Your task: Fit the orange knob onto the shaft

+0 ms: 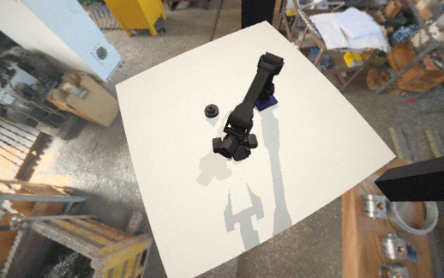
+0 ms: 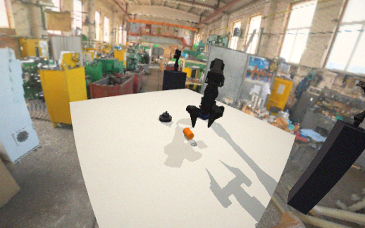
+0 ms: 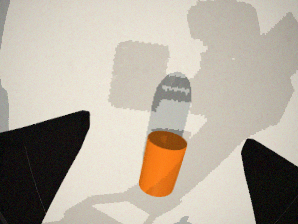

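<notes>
Wrist view shows the tool [image 1: 235, 148] [image 2: 202, 126] [image 3: 170, 133] wide open, holding nothing, above the surface [image 1: 180, 86] [image 2: 116, 151] [image 3: 55, 60]. Between its fingertips, in that view, appears the orange knob [image 2: 188, 133] [image 3: 162, 167], away from the surface's edges; its long axis runs roughly along the fingers, across the closing direction.

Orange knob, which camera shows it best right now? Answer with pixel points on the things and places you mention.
The wrist view: the orange knob [image 2: 188, 133] [image 3: 163, 167] is large and unblocked there, its dark open end visible between the spread fingers. The exterior view shows it whole but small, on the table [image 2: 123, 176]. In the top view, the arm hides nearly all of it.
</notes>
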You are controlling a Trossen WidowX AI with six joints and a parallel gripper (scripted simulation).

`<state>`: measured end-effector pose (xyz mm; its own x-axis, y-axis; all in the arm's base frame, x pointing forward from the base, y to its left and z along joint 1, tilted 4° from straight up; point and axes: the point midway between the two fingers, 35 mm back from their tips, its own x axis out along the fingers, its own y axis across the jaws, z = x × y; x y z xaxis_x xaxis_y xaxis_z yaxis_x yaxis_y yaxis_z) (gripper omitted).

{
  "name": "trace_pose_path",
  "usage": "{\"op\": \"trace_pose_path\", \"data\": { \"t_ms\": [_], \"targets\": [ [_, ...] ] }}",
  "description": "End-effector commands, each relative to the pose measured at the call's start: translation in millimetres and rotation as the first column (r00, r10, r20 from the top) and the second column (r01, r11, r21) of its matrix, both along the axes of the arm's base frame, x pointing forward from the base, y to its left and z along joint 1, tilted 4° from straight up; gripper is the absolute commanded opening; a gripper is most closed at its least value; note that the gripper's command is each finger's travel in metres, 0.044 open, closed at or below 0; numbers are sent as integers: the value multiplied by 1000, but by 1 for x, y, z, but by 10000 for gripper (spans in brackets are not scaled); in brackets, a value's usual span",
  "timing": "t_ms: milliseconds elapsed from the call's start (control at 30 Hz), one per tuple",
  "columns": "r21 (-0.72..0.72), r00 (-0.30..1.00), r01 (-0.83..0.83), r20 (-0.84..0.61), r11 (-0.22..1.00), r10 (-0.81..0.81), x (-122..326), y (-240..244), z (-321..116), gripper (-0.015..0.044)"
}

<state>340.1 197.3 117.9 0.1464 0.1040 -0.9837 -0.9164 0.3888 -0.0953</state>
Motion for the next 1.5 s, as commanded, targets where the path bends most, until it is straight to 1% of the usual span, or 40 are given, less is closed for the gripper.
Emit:
{"op": "trace_pose_path", "data": {
  "t_ms": [0,267,400,633,1467],
  "targets": [
    [-33,989,9,-145,999,-13,-2,-57,-21,440],
    [-34,987,10,-160,999,-15,0,-61,-23,440],
    [-34,987,10,-160,999,-15,0,-59,-45,440],
    [-34,987,10,-160,999,-15,0,-58,-49,440],
    [-34,987,10,-161,999,-15,0,-54,-90,440]
  ]
}}
